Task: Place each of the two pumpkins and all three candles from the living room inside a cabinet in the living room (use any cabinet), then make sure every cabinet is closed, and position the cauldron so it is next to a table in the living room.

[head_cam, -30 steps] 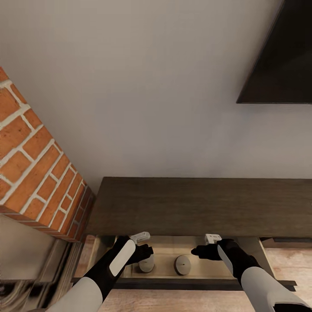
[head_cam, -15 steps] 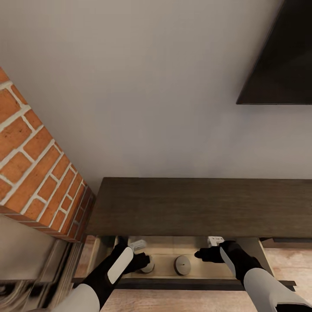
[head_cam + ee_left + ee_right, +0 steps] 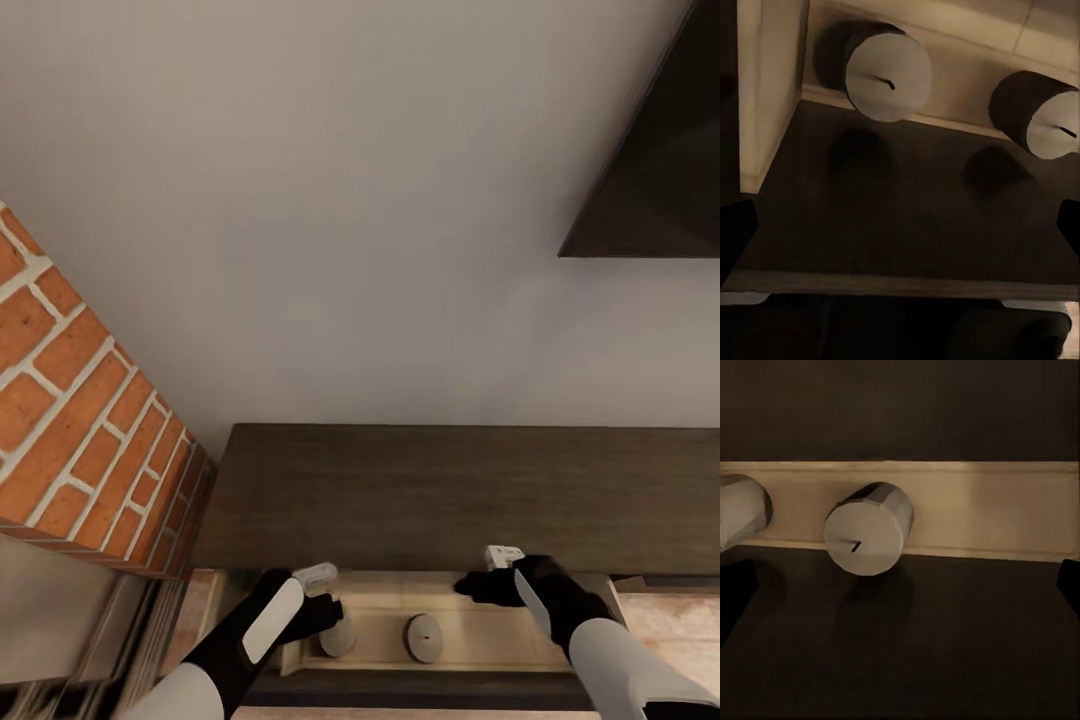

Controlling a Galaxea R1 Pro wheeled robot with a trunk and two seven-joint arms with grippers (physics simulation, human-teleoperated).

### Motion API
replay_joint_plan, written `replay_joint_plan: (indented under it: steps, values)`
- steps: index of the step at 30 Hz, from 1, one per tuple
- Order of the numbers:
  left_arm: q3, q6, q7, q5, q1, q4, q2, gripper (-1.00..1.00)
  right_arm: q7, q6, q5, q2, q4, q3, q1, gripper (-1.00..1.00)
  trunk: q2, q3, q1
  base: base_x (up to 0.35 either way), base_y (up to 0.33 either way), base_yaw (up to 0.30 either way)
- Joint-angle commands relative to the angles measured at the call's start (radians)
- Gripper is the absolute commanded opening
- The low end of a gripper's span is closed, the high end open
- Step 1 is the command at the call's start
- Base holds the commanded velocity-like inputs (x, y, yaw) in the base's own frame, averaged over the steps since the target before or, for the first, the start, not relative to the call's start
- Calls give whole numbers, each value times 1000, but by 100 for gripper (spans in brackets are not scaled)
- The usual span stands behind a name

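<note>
Two candles stand upright in the pulled-out drawer of the cabinet (image 3: 460,480), the long dark-brown unit against the pale wall beside the brick column (image 3: 80,430). One candle (image 3: 338,636) sits just beside the left gripper (image 3: 322,600); the other candle (image 3: 423,637) stands near the drawer's middle, between the two arms. In the left wrist view the dark fingertips sit wide apart at the picture's edges with nothing between them, so that gripper is spread and empty. The right gripper (image 3: 478,583) hovers over the drawer's back edge, its tips likewise apart and empty in its wrist view. Each candle looks like a short, stiff, light wax cylinder, probably smooth and a little slippery; pinching across the round side at mid-height seems safest. The drawer front looks handleless, so closing it likely means pushing flat against its face.
</note>
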Motion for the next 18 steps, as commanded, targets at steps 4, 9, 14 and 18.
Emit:
replay_joint_plan:
  steps: [4,9,14,18]
  values:
    - [12,-11,13,-1,21,0,12,100,12,0,11,0,15,8,4,100,0,0,0,0,0,0]
    - [31,-34,16,-26,32,29,13,100,-16,-28,28,28,18,37,9,100,0,0,0,0,0,0]
    - [32,-35,17,-27,33,57,13,100,-44,-35,29,45,19,46,9,100,21,9,-12,0,0,0]
    - [32,-35,19,-28,33,79,13,100,-46,-33,29,45,19,46,9,100,49,22,-27,0,0,0]
